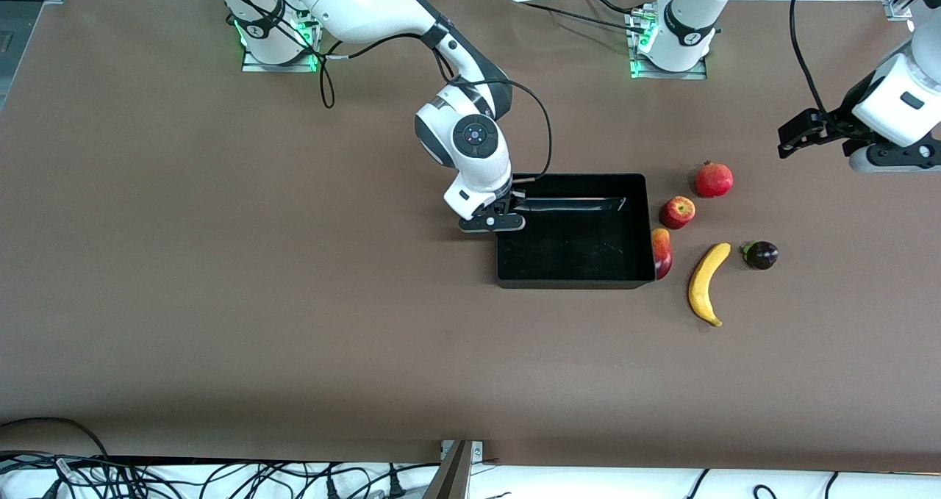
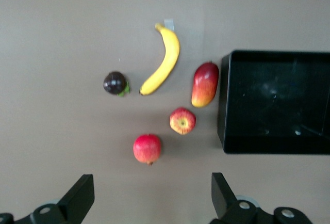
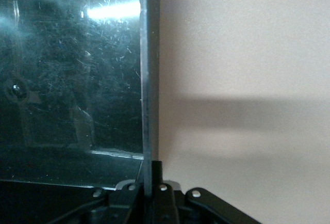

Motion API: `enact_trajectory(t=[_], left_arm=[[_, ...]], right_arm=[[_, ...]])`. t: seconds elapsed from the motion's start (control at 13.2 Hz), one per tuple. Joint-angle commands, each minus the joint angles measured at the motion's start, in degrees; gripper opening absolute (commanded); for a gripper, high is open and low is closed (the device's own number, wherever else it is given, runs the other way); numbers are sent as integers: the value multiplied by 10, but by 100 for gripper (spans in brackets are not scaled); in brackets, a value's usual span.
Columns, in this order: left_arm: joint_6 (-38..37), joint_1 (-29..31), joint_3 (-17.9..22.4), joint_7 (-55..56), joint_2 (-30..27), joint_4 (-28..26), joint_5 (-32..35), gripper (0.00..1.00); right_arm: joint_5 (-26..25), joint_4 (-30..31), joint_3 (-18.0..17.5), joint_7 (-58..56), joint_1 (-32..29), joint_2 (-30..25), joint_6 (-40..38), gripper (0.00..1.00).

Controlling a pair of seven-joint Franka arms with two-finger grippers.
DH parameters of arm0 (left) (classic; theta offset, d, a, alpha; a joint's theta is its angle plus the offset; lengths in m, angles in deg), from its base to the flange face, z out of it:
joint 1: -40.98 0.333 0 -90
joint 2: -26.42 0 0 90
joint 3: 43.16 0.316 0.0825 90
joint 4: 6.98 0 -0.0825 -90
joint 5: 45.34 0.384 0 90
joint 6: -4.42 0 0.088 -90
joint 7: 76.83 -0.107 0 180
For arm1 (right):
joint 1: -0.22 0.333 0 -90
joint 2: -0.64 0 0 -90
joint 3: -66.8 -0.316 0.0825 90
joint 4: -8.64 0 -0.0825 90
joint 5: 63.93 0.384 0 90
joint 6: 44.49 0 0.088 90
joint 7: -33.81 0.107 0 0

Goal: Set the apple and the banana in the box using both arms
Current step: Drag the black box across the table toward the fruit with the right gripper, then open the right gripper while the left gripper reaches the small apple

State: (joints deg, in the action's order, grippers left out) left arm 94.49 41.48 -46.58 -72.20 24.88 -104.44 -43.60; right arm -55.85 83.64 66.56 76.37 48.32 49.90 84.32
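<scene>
Five fruits lie on the table (image 1: 220, 300) beside the box (image 1: 575, 278), toward the left arm's end: one apple (image 1: 677, 212), one banana (image 1: 706, 284), one mango (image 1: 662, 253) touching the box wall, one pomegranate (image 1: 714, 179), one dark purple fruit (image 1: 761, 254). The right gripper (image 1: 507, 206) is clamped on the box's rim at its other end. The left gripper (image 2: 149, 195) hangs spread wide near the pomegranate.

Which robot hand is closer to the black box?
The right. The right end effector is shut on the wall of the box. The left end effector, open, hangs off past the fruit toward the left arm's end.
</scene>
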Motion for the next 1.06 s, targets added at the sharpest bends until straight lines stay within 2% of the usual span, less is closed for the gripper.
enact_trajectory(t=[0.0,0.08,0.15,0.23,0.38,0.53,0.76,0.84,0.99], left_arm=[[-35,-13,-16,-3,56,-3,7,100],[-33,-11,-17,-14,73,-4,7,100],[-28,-11,-16,-57,92,-7,7,100],[-6,-9,-16,-98,101,-22,6,100],[87,-6,-16,-153,92,-96,7,100],[194,-6,-19,-184,75,-185,9,100],[366,-6,-19,-264,71,-306,11,100],[422,-6,-19,-270,73,-344,11,100],[503,-9,-19,-270,86,-391,11,100]], right_arm=[[4,-22,7,4,7,7,2,30],[3,-22,7,2,6,7,2,44],[1,-22,9,2,6,4,2,84],[-7,-23,14,-3,5,0,-1,100],[-11,-23,22,-10,2,-13,-6,100],[-13,-17,49,-22,-2,-42,-14,100],[-4,-16,122,-90,-7,-94,-93,100],[2,-16,136,-119,-19,-115,-125,100],[36,-9,138,-178,-67,-155,-167,100]])
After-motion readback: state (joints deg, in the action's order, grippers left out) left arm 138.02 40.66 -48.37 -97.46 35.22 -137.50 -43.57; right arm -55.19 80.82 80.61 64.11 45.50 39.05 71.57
